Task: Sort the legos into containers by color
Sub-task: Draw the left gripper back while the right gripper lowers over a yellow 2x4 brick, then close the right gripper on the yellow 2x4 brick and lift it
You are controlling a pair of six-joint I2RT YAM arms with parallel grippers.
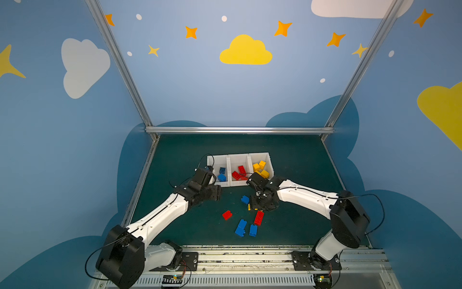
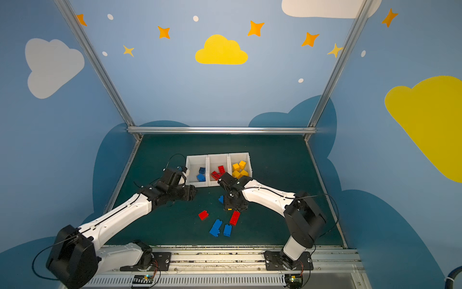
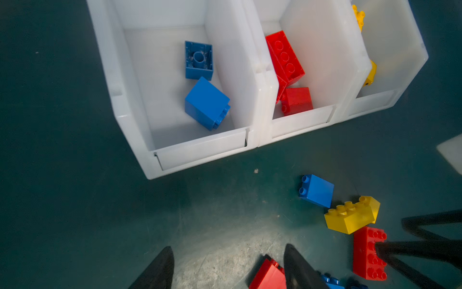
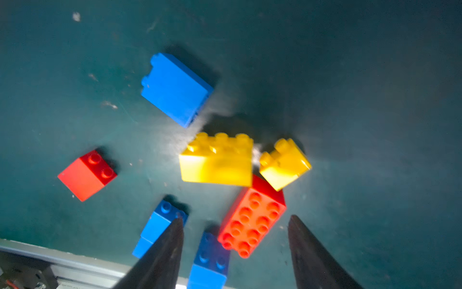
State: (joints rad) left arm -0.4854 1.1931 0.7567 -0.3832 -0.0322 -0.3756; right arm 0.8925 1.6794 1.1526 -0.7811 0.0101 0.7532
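Legos [image 4: 217, 162] lie loose; left fingers [image 3: 160, 270] and right fingers [image 4: 165, 255] stand parted, holding nothing

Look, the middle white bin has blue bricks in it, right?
Not quite: the middle white bin has red bricks in it. Both top views show this; the blue bricks lie in the end bin beside it.
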